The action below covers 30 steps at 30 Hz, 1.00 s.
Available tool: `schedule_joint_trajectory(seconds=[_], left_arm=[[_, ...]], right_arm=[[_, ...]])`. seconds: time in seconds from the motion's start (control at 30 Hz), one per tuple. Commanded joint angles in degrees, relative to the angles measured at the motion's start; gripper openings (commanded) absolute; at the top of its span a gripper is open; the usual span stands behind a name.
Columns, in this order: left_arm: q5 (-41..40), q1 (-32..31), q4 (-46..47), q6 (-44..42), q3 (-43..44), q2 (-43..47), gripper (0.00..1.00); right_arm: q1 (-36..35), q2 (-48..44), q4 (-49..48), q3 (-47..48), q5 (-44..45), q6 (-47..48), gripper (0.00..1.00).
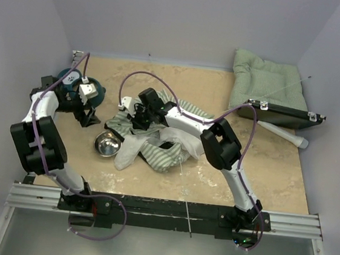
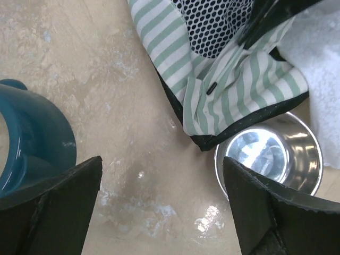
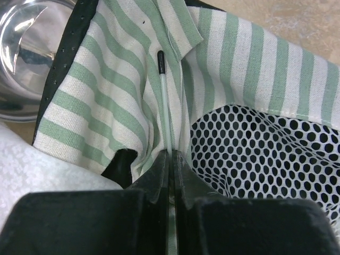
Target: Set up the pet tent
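Observation:
The pet tent (image 1: 162,142) lies crumpled flat mid-table, green-and-white striped with a mesh panel (image 3: 265,154) and a white cloth flap (image 1: 132,150). My right gripper (image 3: 171,155) is shut on a thin clear pole (image 3: 164,93) with a black tip, lying along the striped fabric (image 3: 106,95); it sits over the tent's left part (image 1: 139,119). My left gripper (image 2: 162,196) is open and empty above bare table, left of the tent's corner (image 2: 212,101), shown in the top view (image 1: 89,116).
A steel bowl (image 1: 107,144) rests at the tent's left edge, partly under fabric (image 2: 271,154). A teal bowl (image 2: 29,138) stands at the far left. A green quilted cushion (image 1: 263,82), a black board (image 1: 284,114) and a grey tube (image 1: 285,135) lie at back right.

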<state>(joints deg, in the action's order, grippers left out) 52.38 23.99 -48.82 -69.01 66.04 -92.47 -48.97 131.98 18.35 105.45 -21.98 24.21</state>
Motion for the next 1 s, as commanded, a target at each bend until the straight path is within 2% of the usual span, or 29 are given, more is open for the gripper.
schedule_joint_trajectory(seconds=[0.0, 0.1, 0.23, 0.3, 0.37, 0.47, 0.53, 0.67, 0.83, 0.97], left_arm=[[8.96, 0.01, -9.21, 4.03, 4.97, -5.09, 0.88], [7.14, -3.31, -5.77, 8.10, 5.41, -5.18, 0.74], [3.35, -7.81, 3.44, 7.32, 2.26, -0.97, 0.68], [5.17, -8.08, 5.75, 1.99, 0.85, 0.26, 0.56], [6.77, -8.17, 4.17, -8.45, -0.38, 0.53, 0.51], [5.37, -8.17, 6.01, -18.49, -3.45, 0.97, 0.53], [4.49, -8.25, 4.79, -27.27, -5.48, 1.15, 0.57], [3.17, -8.60, 5.92, -32.05, -7.06, 0.36, 0.59], [0.45, -10.36, 16.63, -31.53, -12.24, 1.76, 0.59], [-0.17, -12.03, 17.44, -32.06, -11.99, 0.10, 0.57]], right_arm=[[-0.16, -0.23, 0.64, 0.55, 1.76, -3.46, 0.00], [-0.16, -0.41, -0.50, -0.15, 1.41, -4.16, 0.00], [0.10, -0.67, -1.30, -0.59, 0.18, -4.69, 0.00], [0.37, -0.67, -1.56, -0.77, -0.52, -5.22, 0.00], [0.72, -0.76, -1.39, -0.51, -1.40, -5.92, 0.00], [1.33, -0.59, -1.82, -0.42, -2.02, -6.80, 0.00], [1.51, -0.41, -1.83, -0.24, -3.07, -7.24, 0.00], [1.68, 0.29, -1.03, 0.20, -4.04, -8.12, 0.00], [1.68, -0.32, -0.95, -0.24, -5.53, -9.00, 0.00], [1.86, -0.59, -0.68, -0.95, -6.06, -8.91, 0.00]])
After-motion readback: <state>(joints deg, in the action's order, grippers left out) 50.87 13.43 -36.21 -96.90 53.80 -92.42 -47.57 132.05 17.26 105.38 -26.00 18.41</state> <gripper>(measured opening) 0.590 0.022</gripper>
